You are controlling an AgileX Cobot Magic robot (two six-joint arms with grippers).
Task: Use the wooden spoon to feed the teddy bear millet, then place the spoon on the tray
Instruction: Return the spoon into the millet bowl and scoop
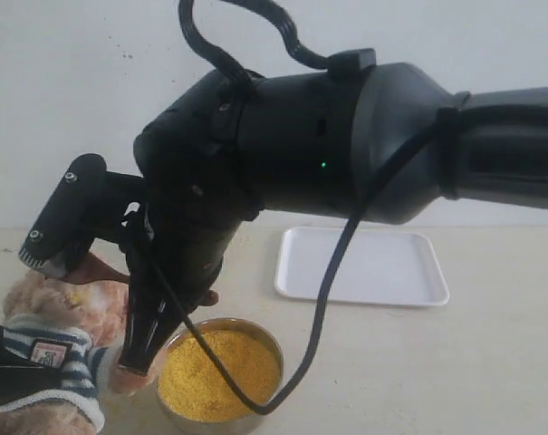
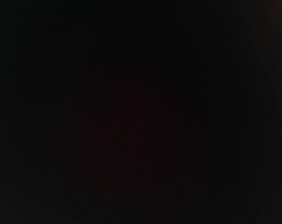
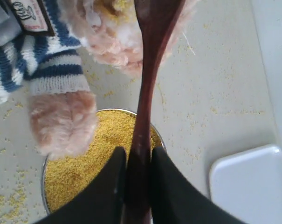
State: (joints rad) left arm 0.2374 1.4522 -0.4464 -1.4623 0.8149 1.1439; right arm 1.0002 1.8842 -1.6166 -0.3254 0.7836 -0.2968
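My right gripper (image 3: 137, 151) is shut on the handle of the dark wooden spoon (image 3: 152, 56). The spoon's bowl is up against the fuzzy face of the teddy bear (image 3: 117, 42), with yellow grains around it. The bear (image 1: 47, 349), in its striped shirt, lies at the lower left, one paw over the steel bowl of millet (image 1: 221, 372). The right gripper (image 1: 138, 353) reaches down between bear and bowl, and the spoon (image 1: 97, 270) shows beside the bear's head. The white tray (image 1: 364, 263) lies behind the bowl, with nothing on it. The left wrist view is fully black.
Loose millet grains (image 3: 15, 200) are scattered on the beige table around the steel bowl (image 3: 157, 135). A corner of the tray (image 3: 250, 182) lies just beyond the bowl. A dark shape (image 1: 2, 367) crosses the bear's body at the left edge. The right arm's cable (image 1: 323, 290) hangs over the bowl.
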